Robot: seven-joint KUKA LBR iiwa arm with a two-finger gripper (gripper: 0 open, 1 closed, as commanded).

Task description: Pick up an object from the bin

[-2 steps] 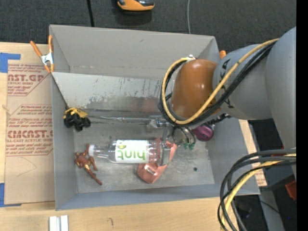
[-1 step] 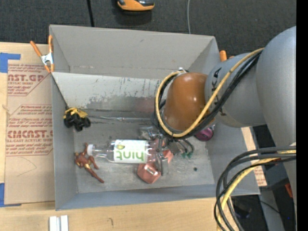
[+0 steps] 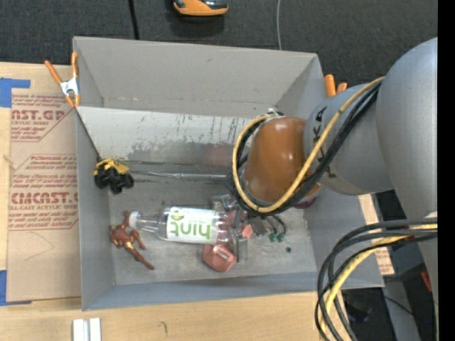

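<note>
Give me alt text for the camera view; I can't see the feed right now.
The arm's gripper is down in the grey bin, at the right end of a clear plastic bottle lying on its side, with a reddish-pink lump close beside it. A brown toy figure and a yellow-and-black toy lie at the left.

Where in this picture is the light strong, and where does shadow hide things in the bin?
Camera view: the bin's back wall is brightly lit; the orange cover carries a soft sheen; the arm shades the floor beneath it, so the small things beside the gripper are hard to tell.
</note>
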